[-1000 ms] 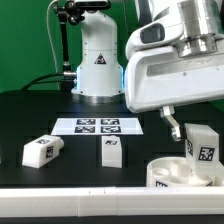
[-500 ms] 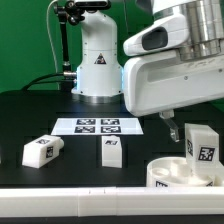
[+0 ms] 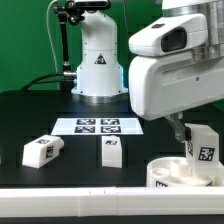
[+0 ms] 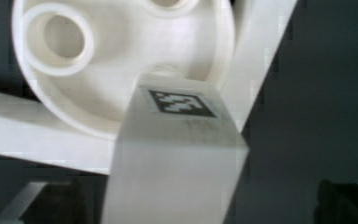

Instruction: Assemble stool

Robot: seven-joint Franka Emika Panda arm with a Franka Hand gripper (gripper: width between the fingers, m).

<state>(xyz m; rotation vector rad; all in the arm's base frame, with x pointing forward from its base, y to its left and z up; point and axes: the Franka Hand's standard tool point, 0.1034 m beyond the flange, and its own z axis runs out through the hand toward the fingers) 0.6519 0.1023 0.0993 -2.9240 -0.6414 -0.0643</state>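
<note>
— Where's the seat [image 3: 168,173]?
— On the tabletop [image 3: 30,115], at the exterior view's right, with one leg [image 3: 203,145] standing on it.
— The end effector [image 4: 179,200]?
— Its jaws are spread either side of that leg, with gaps showing. A tilted leg [image 3: 42,150] and a spare leg lying end-on wait near the marker board [image 3: 100,126].

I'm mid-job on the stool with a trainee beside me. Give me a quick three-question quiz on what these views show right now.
1. How many legs sit on the table apart from the seat?
2. True or false: the seat is at the exterior view's left, touching the marker board.
3. The leg next to the gripper is: A) on the marker board; B) upright at the seat; C) lying flat by the robot base.

Key: 1) Two: both lying down. 2) False. 3) B.
</note>
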